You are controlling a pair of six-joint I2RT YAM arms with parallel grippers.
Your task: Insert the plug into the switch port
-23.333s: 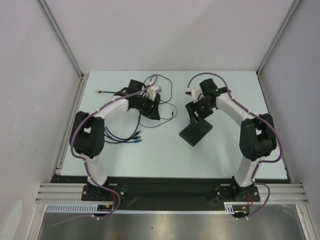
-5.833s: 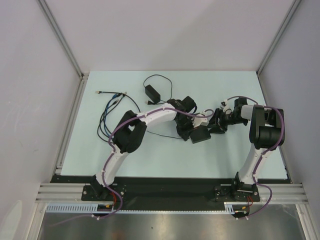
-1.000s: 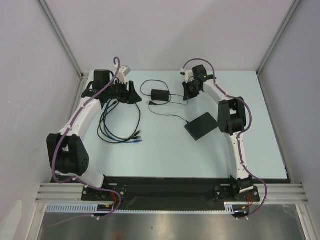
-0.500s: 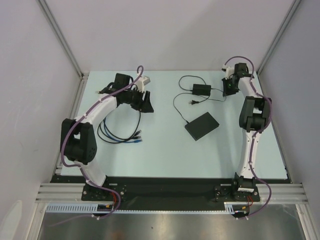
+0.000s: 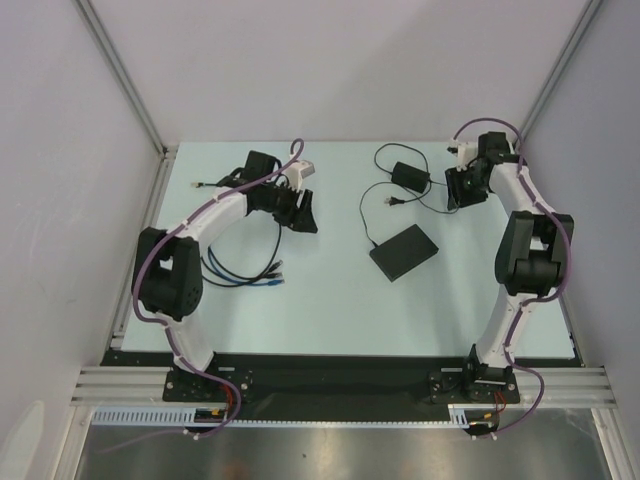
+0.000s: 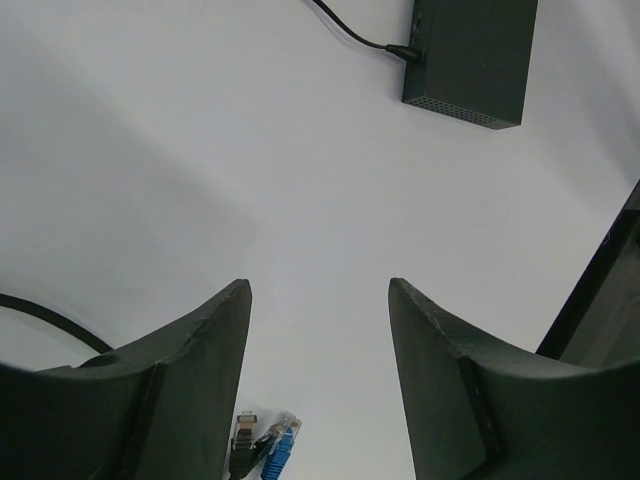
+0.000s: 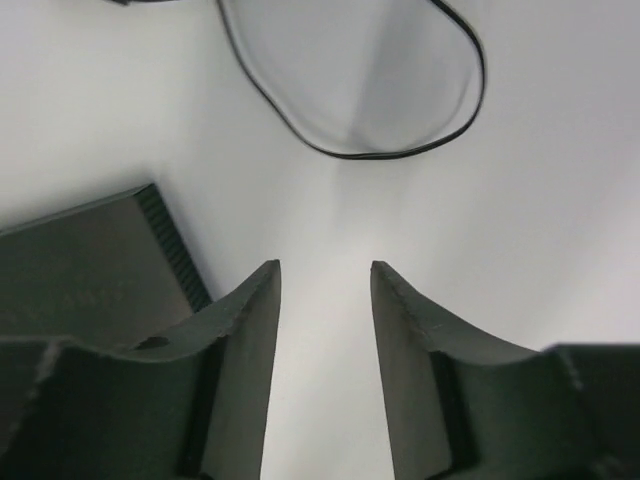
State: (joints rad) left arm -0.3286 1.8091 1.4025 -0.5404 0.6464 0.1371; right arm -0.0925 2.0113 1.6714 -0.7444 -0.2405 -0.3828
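Note:
The switch [image 5: 404,251], a flat black box, lies mid-table; it also shows in the left wrist view [image 6: 470,55] and the right wrist view [image 7: 80,265]. A thin black cable's plug [image 6: 402,50] sits in a socket on the switch's narrow edge. My left gripper [image 5: 305,212] hangs open to the left of the switch, its fingers [image 6: 200,340] empty. My right gripper [image 5: 458,190] stands open behind and to the right of the switch, nothing between its fingers [image 7: 250,310].
A black power adapter [image 5: 410,176] lies at the back, its thin cable looping over the table [image 7: 400,150], one loose end [image 5: 392,201] near it. Blue and black network cables [image 5: 235,268] lie at the left, their connectors [image 6: 265,450] under my left gripper.
My right gripper has opened and come forward from the back right corner, after the adapter slid right. My left arm has swung right, toward the middle.

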